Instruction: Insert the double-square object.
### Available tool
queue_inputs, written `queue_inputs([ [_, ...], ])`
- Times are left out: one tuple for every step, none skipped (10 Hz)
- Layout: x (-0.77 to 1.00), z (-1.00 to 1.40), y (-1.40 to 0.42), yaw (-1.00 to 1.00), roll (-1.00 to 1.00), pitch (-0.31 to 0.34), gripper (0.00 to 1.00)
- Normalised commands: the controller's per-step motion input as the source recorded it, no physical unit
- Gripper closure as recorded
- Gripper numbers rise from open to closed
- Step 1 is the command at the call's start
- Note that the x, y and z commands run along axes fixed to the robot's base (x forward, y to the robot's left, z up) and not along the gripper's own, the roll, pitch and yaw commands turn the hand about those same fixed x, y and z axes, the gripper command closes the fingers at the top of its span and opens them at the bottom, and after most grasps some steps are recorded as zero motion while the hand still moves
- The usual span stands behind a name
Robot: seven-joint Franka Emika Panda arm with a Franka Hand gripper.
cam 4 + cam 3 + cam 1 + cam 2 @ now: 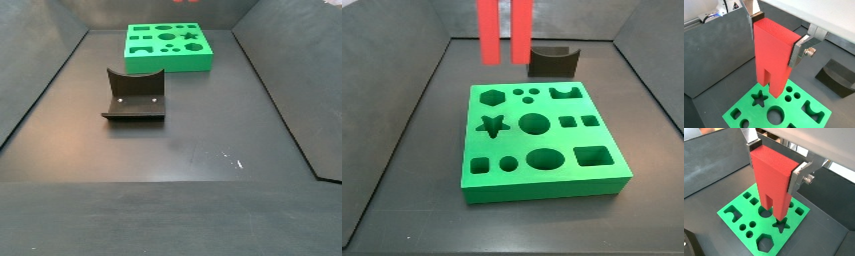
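In both wrist views the end effector [774, 37] is closed on the double-square object [773, 55], one silver finger [801, 50] pressed on each side. The red block hangs upright with its two prongs down, above the green board [777, 112] and clear of it. The prongs hang over the star hole [759, 98] and a round hole [765, 212], so they are not over their own target.

In a side view only the two prongs of the double-square object [505, 32] show, high over the far edge of the worktop [422, 170], in front of the fixture [553, 60]. The pair of small square holes [579, 122] looks like the matching place.

In the remaining side view the green board [170, 43] lies near the far edge, the fixture [134, 95] nearer the middle; the end effector is out of frame.

I judge the step is carrying and aligning. Next, bring both prongs over the two squares, then lower straight.
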Motion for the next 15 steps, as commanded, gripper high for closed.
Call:
queue_inputs([
  [1.00, -0.24, -0.02, 0.00, 0.07, -0.010, 1.00],
  [1.00, -0.23, -0.03, 0.00, 0.07, -0.016, 1.00],
  [1.00, -0.08, -0.12, 0.00, 0.11, -0.021, 1.00],
  [1.00, -0.06, -0.13, 0.00, 0.10, -0.037, 1.00],
  [1.00, -0.05, -0.15, 0.00, 0.10, -0.053, 1.00],
  [1.00, -0.03, -0.18, 0.00, 0.09, -0.067, 1.00],
  [1.00, -0.09, -0.25, 0.00, 0.05, -0.097, 1.00],
  [1.00, -0.07, -0.33, 0.00, 0.05, -0.220, 1.00],
  [0.95, -0.05, -0.36, 0.00, 0.10, -0.240, 1.00],
  [0.91, 0.00, -0.26, 0.00, 0.11, -0.239, 1.00],
  [0.88, 0.00, -0.09, 0.01, 0.12, -0.221, 1.00],
  [0.95, 0.00, 0.00, 0.01, 0.29, -0.064, 1.00],
  [0.93, -0.04, 0.00, 0.07, 0.42, 0.044, 1.00],
  [0.83, -0.17, 0.02, 0.23, 0.42, 0.141, 1.00],
  [0.86, -0.23, 0.00, 0.04, 0.35, 0.303, 1.00],
])
